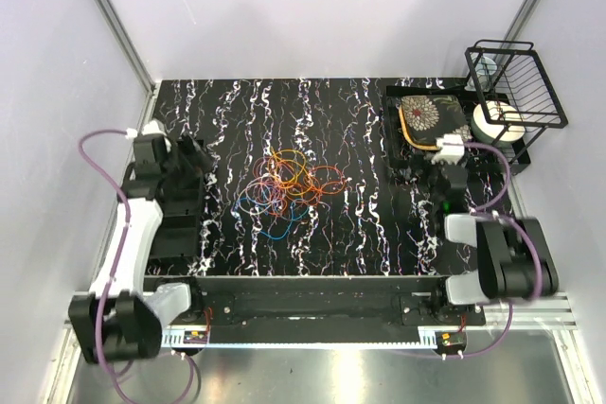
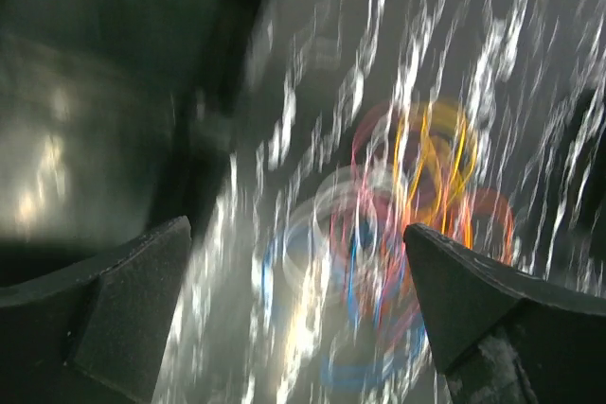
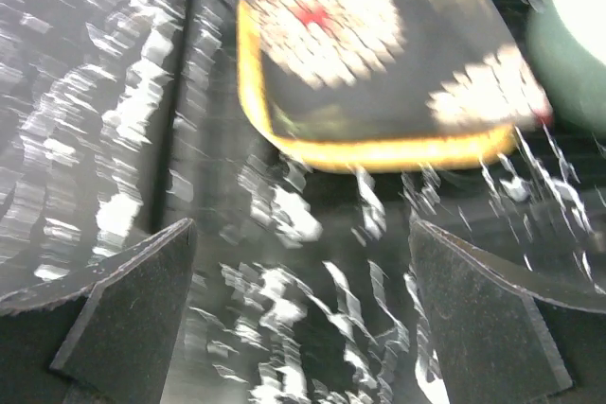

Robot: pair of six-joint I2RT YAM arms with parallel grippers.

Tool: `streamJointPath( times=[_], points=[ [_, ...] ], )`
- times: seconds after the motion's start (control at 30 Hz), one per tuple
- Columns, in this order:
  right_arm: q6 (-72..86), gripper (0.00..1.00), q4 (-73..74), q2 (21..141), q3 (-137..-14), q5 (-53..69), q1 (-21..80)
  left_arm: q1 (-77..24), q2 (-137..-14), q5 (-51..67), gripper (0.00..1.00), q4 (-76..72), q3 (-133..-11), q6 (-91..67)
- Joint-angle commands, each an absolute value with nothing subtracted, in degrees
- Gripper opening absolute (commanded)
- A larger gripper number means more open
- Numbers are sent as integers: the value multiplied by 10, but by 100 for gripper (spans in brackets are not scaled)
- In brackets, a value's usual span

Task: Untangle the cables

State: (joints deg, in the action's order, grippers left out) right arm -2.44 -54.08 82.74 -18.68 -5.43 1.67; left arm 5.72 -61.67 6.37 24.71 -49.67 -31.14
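Cables [image 1: 289, 188]: one tangled heap, mid-surface [image 1: 369, 234].
Left fingers [image 2: 123, 319]: apart, empty, heap ahead but blurred.
Right fingers [image 3: 492, 319]: apart, empty, near what looks like a plate [image 3: 379, 92].

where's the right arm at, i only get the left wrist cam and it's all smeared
Observer: At the near side of the black tray on the right of the table. The right fingers are open and empty, and point at a yellow-rimmed dish in the tray.
Operator: ok is any cable over by that tray
Observer: No. The cables lie in one tangled heap mid-table, apart from the tray.
Operator: and how do my left ones sit to the heap from above
Observer: The left fingers are off to the heap's left, not touching it.
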Motion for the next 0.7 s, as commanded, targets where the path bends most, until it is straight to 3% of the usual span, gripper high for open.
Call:
streamJointPath(
  times=[0.0,0.07,0.23,0.3,0.37,0.47,0.57,0.67],
  points=[
    [2,100,-286,708,-350,-48,76,40,-503,105,99,351,-530,-296],
    [110,100,-186,672,-395,37,96,37,-476,104,99,405,-557,-266],
    [315,100,-278,699,-373,259,90,33,-398,69,99,449,-564,-218],
    [334,100,-253,781,-453,347,90,13,-384,35,99,446,-537,-227],
    [327,100,-167,831,-513,348,107,8,-378,45,99,428,-520,-244],
    [301,100,-155,830,-525,290,120,-13,-383,89,99,390,-476,-279],
    [305,100,-109,859,-562,282,121,-80,-385,45,98,369,-458,-302],
    [292,100,-100,871,-563,237,133,-152,-406,1,91,361,-467,-318]
  ],
)
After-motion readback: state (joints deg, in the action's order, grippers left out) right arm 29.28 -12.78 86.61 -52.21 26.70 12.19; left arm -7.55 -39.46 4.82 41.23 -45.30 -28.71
